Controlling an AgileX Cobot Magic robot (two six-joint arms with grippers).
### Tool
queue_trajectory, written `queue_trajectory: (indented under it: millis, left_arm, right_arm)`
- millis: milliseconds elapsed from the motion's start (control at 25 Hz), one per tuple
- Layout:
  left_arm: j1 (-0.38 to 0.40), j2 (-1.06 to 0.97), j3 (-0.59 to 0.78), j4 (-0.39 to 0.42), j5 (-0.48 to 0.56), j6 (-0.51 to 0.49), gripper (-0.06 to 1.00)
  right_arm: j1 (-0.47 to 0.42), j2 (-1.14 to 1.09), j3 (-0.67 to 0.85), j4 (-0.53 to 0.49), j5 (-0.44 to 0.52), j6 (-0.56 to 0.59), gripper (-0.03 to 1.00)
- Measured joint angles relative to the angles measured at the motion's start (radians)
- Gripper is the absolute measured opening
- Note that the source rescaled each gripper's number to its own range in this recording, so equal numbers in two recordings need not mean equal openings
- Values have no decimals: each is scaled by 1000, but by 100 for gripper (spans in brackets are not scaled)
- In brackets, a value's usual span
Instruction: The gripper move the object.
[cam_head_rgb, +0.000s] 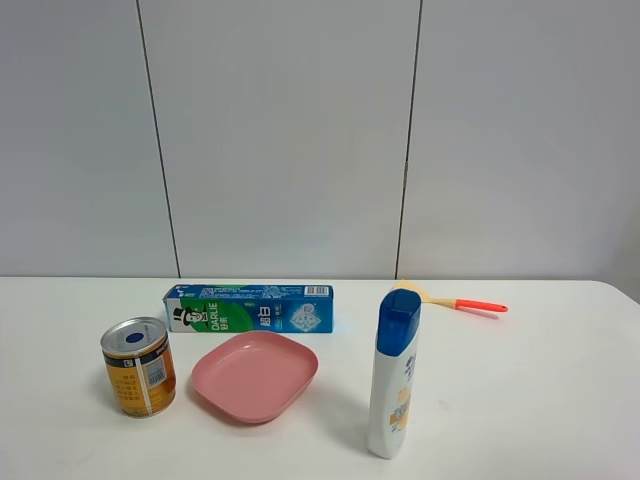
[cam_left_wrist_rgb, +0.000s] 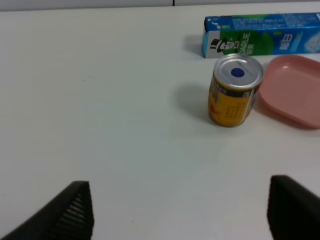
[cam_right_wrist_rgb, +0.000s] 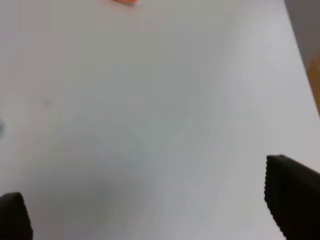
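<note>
Tin can (cam_left_wrist_rgb: 235, 90) stands upright on the white counter (cam_left_wrist_rgb: 110, 100), just beside the pink dish (cam_left_wrist_rgb: 292, 90) and near the toothpaste box (cam_left_wrist_rgb: 260, 35). Left gripper (cam_left_wrist_rgb: 180, 212) is nearer, fingers (cam_left_wrist_rgb: 75, 212) spread wide and empty, can well ahead. Right gripper (cam_right_wrist_rgb: 150, 210), also wide open, faces bare counter.

The toothpaste box (cam_head_rgb: 249, 307) lying on the table (cam_head_rgb: 520, 400) reads "DARLIE" in white letters on its green part, beside a picture of a man in a top hat. The smaller print on the box, the can's label (cam_head_rgb: 139, 378) and the bottle (cam_head_rgb: 393, 375) cannot be read.
</note>
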Motion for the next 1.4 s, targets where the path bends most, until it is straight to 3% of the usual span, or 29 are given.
queue_trajectory:
  millis: [160,400,720,1200,1400]
  left_arm:
    - [0,0,0,0,0,0,100]
    - [0,0,0,0,0,0,100]
    - [0,0,0,0,0,0,100]
    - [0,0,0,0,0,0,100]
    - [0,0,0,0,0,0,100]
  right_arm:
    - [-47,-137,55,1,72,0,88]
    - [-47,-312,123,21,74,0,88]
    - [-48,-318,153,22,-31,30,88]
    - [-52,-318,160,22,-35,40,86]
    - [-52,-318,160,23,-35,40,79]
